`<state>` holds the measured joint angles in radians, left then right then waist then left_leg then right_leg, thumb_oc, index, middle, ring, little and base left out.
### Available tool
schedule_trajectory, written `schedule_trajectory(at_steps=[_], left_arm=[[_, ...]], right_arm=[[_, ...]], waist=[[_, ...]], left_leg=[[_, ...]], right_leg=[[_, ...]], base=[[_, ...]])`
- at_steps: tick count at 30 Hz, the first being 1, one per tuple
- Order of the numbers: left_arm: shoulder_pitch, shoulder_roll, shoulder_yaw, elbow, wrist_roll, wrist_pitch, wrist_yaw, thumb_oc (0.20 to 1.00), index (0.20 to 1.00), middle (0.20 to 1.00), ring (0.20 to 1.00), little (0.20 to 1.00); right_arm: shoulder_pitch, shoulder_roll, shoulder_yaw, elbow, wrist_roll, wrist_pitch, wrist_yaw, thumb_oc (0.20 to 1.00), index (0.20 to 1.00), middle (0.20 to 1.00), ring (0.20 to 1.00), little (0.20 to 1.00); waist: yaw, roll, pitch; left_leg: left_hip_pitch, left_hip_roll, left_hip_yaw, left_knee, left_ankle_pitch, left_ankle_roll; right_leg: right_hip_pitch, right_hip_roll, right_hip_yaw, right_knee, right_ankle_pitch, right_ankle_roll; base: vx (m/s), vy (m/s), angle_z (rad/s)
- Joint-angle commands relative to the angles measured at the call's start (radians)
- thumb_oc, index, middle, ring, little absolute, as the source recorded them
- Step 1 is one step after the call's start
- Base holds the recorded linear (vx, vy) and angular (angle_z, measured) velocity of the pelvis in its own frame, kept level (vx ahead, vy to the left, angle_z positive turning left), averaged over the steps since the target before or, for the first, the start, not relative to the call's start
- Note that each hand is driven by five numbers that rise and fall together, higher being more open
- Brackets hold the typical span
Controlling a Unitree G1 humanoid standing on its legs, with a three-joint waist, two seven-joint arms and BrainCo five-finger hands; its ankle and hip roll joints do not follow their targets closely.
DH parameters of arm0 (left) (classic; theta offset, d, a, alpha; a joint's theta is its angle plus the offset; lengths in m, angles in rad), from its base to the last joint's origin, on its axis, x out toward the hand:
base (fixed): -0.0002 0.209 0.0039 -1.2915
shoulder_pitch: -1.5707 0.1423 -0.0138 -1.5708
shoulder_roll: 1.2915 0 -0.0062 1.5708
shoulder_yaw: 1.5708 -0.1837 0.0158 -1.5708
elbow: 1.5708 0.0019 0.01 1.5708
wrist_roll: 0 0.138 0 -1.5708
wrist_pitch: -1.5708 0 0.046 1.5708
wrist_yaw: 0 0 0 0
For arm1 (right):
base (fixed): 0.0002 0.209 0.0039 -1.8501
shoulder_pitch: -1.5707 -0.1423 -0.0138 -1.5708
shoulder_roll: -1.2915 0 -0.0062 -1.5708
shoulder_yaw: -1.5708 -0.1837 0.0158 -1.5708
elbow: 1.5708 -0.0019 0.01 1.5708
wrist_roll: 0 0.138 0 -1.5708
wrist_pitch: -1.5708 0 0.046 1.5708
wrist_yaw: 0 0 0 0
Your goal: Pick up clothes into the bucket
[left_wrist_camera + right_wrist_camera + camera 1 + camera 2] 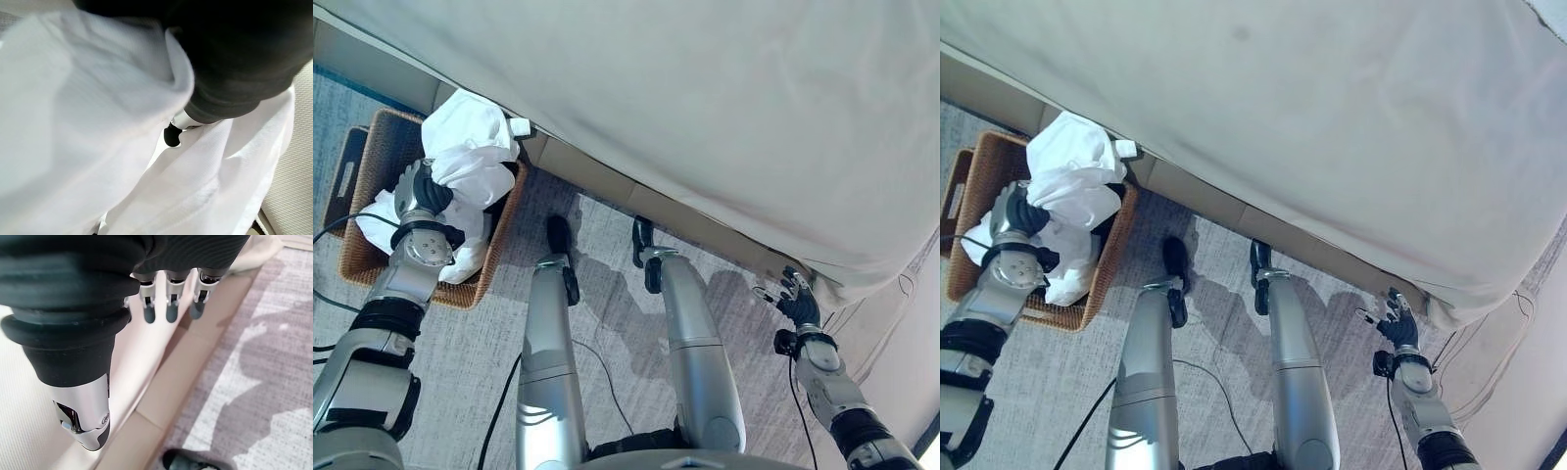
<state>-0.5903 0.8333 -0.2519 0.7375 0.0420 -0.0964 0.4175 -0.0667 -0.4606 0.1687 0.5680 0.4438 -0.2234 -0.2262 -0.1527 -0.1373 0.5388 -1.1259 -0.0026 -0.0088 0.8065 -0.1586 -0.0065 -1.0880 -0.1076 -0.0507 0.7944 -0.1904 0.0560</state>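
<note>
The white clothes [470, 147] covered most of the inside of the wicker basket [372, 157], so its bottom could not be seen. The left robot hand [423, 191] was buried in the cloth, with its fingers hidden. The bed [724, 117] ran off the picture's top edge.

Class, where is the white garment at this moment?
The white crumpled cloth garment is at the robot's far left in the eye views, piled in the brown wicker basket beside the bed's edge, with the left robot hand on it.
</note>
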Motion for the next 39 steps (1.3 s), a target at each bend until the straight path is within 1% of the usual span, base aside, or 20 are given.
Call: schedule_trajectory(at_steps=[1,3,6,10,11,13,14,16,19,21,22,23,24,34,39], left_arm=[[0.009,0.034,0.045,0.019,-0.042,-0.003,0.040,0.200,0.200,0.200,0.200,0.200],[0.019,0.020,0.059,0.064,-0.059,0.005,0.039,0.200,0.200,0.200,0.200,0.200],[0.030,0.011,0.069,0.073,-0.066,0.011,0.037,0.200,0.200,0.200,0.200,0.200],[0.073,-0.005,0.108,0.085,-0.081,0.013,0.042,0.200,0.200,0.200,0.200,0.200],[0.079,-0.010,0.120,0.136,-0.095,0.013,0.040,0.200,0.200,0.200,0.200,0.200],[0.132,-0.024,0.154,0.086,-0.114,0.016,0.048,0.200,0.200,0.200,0.200,0.200],[0.134,-0.024,0.156,0.085,-0.113,0.017,0.048,0.200,0.200,0.200,0.200,0.200],[0.171,-0.035,0.192,0.070,-0.142,0.011,0.050,0.200,0.200,0.200,0.200,0.200],[0.184,-0.043,0.208,0.068,-0.157,0.010,0.052,0.200,0.200,0.200,0.200,0.200],[0.191,-0.071,0.226,0.064,-0.210,-0.003,0.055,0.203,0.203,0.203,0.203,0.203],[0.191,-0.073,0.227,0.062,-0.222,-0.006,0.051,0.329,0.329,0.329,0.329,0.329],[0.190,-0.075,0.228,0.059,-0.231,-0.008,0.051,0.501,0.501,0.501,0.501,0.501],[0.188,-0.077,0.229,0.058,-0.235,-0.010,0.052,1.000,1.000,1.000,1.000,1.000],[0.164,-0.081,0.211,0.082,-0.227,-0.001,0.057,1.000,1.000,1.000,1.000,1.000],[0.176,-0.076,0.206,0.095,-0.179,0.017,0.052,1.000,1.000,1.000,1.000,1.000]], right_arm=[[0.037,-0.029,0.013,-0.027,0.015,-0.039,-0.021,1.000,1.000,1.000,1.000,1.000],[0.034,-0.027,0.018,-0.028,0.018,-0.037,-0.018,1.000,1.000,1.000,1.000,1.000],[0.037,-0.026,0.017,-0.025,0.019,-0.034,-0.017,1.000,1.000,1.000,1.000,1.000],[0.040,-0.024,0.015,-0.031,0.022,-0.035,-0.013,1.000,1.000,1.000,1.000,1.000],[0.035,-0.023,0.016,-0.026,0.027,-0.035,-0.012,1.000,1.000,1.000,1.000,1.000],[0.045,-0.021,0.010,-0.030,0.031,-0.034,-0.006,1.000,1.000,1.000,1.000,1.000],[0.045,-0.021,0.011,-0.030,0.031,-0.034,-0.006,1.000,1.000,1.000,1.000,1.000],[0.046,-0.018,0.002,-0.029,0.036,-0.032,-0.006,1.000,1.000,1.000,1.000,1.000],[0.045,-0.018,-0.003,-0.030,0.035,-0.030,-0.005,1.000,1.000,1.000,1.000,1.000],[0.041,-0.019,-0.008,-0.031,0.035,-0.028,-0.006,1.000,1.000,1.000,1.000,1.000],[0.039,-0.018,-0.010,-0.029,0.037,-0.027,-0.008,1.000,1.000,1.000,1.000,1.000],[0.037,-0.018,-0.011,-0.029,0.036,-0.028,-0.008,1.000,1.000,1.000,1.000,1.000],[0.036,-0.018,-0.011,-0.030,0.036,-0.027,-0.009,1.000,1.000,1.000,1.000,1.000],[0.019,-0.018,-0.013,-0.010,0.030,-0.020,-0.018,1.000,1.000,1.000,1.000,1.000],[0.019,-0.022,-0.016,-0.012,0.023,-0.013,-0.016,1.000,1.000,1.000,1.000,1.000]], waist=[[0.018,-0.027,-0.019],[0.019,-0.030,-0.019],[0.020,-0.029,-0.019],[0.024,-0.027,-0.019],[0.025,-0.030,-0.019],[0.033,-0.026,-0.019],[0.032,-0.026,-0.019],[0.040,-0.020,-0.019],[0.044,-0.019,-0.019],[0.047,-0.017,-0.019],[0.047,-0.016,-0.019],[0.048,-0.017,-0.019],[0.048,-0.016,-0.019],[0.046,-0.016,-0.019],[0.047,-0.006,-0.019]], left_leg=[[0.028,-0.014,-0.031,0.036,-0.085,0.023],[0.023,-0.014,-0.031,0.041,-0.083,0.022],[0.024,-0.016,-0.033,0.044,-0.084,0.023],[0.031,-0.019,-0.033,0.046,-0.083,0.022],[0.035,-0.019,-0.034,0.046,-0.083,0.022],[0.038,-0.020,-0.036,0.043,-0.081,0.022],[0.038,-0.020,-0.037,0.043,-0.080,0.021],[0.042,-0.021,-0.037,0.038,-0.077,0.020],[0.044,-0.023,-0.040,0.034,-0.074,0.019],[0.043,-0.025,-0.042,0.030,-0.070,0.018],[0.043,-0.025,-0.040,0.028,-0.070,0.017],[0.043,-0.026,-0.040,0.027,-0.069,0.017],[0.043,-0.026,-0.040,0.027,-0.069,0.017],[0.052,-0.026,-0.037,0.008,-0.058,0.012],[0.074,-0.024,-0.027,0.007,-0.060,0.015]], right_leg=[[0.033,-0.045,0.026,-0.136,0.099,0.078],[0.035,-0.049,0.023,-0.136,0.101,0.079],[0.034,-0.050,0.024,-0.130,0.098,0.076],[0.039,-0.051,0.025,-0.129,0.098,0.072],[0.042,-0.050,0.024,-0.129,0.099,0.071],[0.050,-0.049,0.023,-0.135,0.101,0.068],[0.050,-0.049,0.022,-0.135,0.101,0.068],[0.055,-0.051,0.021,-0.136,0.099,0.065],[0.059,-0.051,0.017,-0.140,0.101,0.065],[0.060,-0.054,0.015,-0.144,0.103,0.063],[0.061,-0.055,0.014,-0.145,0.103,0.064],[0.062,-0.056,0.014,-0.146,0.103,0.064],[0.062,-0.055,0.014,-0.147,0.103,0.064],[0.071,-0.058,0.012,-0.162,0.111,0.065],[0.085,-0.056,0.020,-0.159,0.107,0.063]], base=[[-0.04,0.016,-0.01],[-0.04,0.008,-0.01],[0.00,0.000,0.00],[-0.01,0.003,0.00],[0.00,0.000,0.00],[-0.02,-0.004,0.00],[0.00,0.000,0.00],[0.00,0.000,0.00],[0.00,0.000,0.00],[0.00,0.000,0.00],[0.00,0.000,0.00],[0.00,0.000,0.00],[0.00,0.000,0.00],[0.00,0.000,0.00],[0.00,0.000,0.00]])
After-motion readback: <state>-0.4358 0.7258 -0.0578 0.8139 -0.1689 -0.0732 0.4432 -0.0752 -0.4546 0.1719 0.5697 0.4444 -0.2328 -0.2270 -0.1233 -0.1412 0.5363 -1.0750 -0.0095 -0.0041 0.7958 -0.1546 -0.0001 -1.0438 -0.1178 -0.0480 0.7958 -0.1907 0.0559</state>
